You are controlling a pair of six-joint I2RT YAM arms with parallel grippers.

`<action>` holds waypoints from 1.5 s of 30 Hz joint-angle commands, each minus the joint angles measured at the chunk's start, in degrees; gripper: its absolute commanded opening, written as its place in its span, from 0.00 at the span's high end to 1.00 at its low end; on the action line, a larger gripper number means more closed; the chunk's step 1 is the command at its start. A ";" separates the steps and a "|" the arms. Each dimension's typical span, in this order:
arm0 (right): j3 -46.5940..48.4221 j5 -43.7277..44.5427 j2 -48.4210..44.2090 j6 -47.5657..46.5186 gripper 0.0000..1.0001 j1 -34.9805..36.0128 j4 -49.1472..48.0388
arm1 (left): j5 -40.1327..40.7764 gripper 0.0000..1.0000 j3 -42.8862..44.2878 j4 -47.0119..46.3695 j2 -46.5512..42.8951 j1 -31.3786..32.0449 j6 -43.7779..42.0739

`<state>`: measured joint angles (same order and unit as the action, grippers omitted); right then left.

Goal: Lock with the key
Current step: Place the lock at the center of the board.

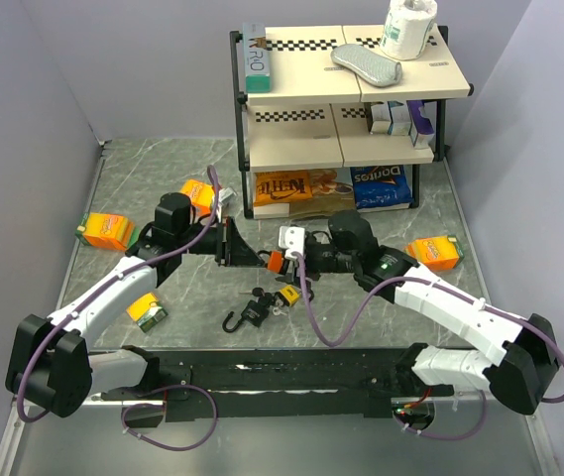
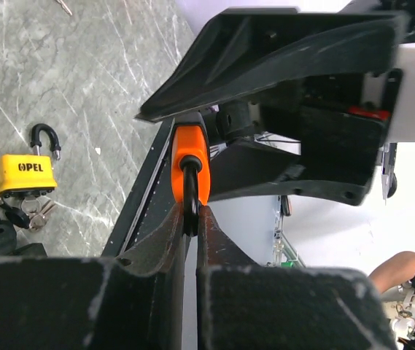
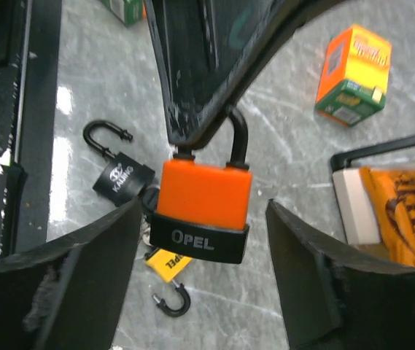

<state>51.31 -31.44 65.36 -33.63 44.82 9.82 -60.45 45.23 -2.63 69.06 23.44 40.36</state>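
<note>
**Orange padlock hanging between two pincers**

The orange padlock (image 3: 203,200), black-based and marked OPEL, hangs above the surface (image 3: 287,131). It looks rigid and dense. The left pincer (image 2: 191,222) is clamped on its slim shackle (image 3: 239,138). The right pincer (image 1: 296,261) stands wide apart around the body, whose coated flanks probably give the surest hold.

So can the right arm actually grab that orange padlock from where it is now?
Probably yes. The right gripper is open, straddling the orange padlock with nothing in between. The left gripper pinches only its shackle, leaving the body free.
</note>
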 commanded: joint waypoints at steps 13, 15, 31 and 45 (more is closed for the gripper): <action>-0.33 4.89 -0.59 5.31 0.76 0.27 -4.64 | -0.29 0.70 0.99 -2.65 -0.59 -0.24 -0.36; -0.59 5.68 -0.59 7.34 0.82 -1.65 -3.24 | 1.11 0.47 1.35 -1.50 -0.42 -1.38 -1.33; 0.46 19.66 16.44 35.82 0.83 -26.53 9.35 | 12.09 0.04 6.27 10.01 1.26 -8.59 -11.62; 8.02 25.11 31.75 42.76 0.73 -28.73 12.41 | 13.86 0.04 8.56 17.40 1.43 -8.68 -19.88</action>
<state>55.94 -8.25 96.01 5.30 16.45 22.11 -47.24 51.77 13.56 71.11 14.96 23.11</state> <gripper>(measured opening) 0.579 0.963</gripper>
